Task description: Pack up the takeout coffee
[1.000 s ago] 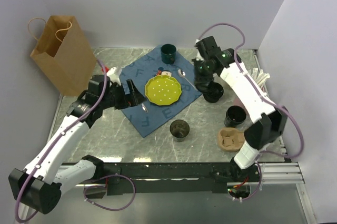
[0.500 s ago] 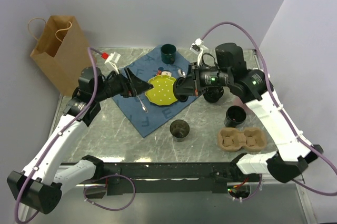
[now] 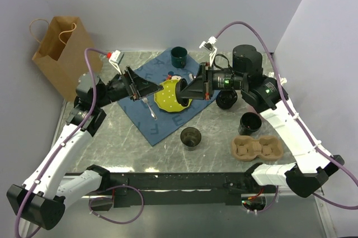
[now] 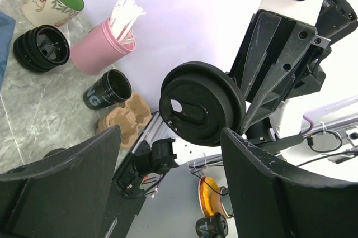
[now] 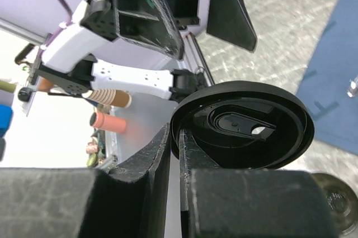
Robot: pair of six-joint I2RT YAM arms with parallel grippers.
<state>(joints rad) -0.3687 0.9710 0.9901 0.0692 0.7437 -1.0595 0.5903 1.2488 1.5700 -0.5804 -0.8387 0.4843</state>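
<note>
Right gripper (image 3: pixel 193 87) clamping a black lidded cup (image 3: pixel 183 93) sideways, midair.
Its round ridged lid (image 4: pixel 201 104) is facing nine o'clock over the yellow plate (image 3: pixel 166 100), toward the left gripper (image 3: pixel 148 89), fingers spread apart.

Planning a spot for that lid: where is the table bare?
Bare marble lies near-left, between the blue mat and the left arm. A smaller gap sits between the centre cup and the pulp carrier. The right side is crowded.
</note>
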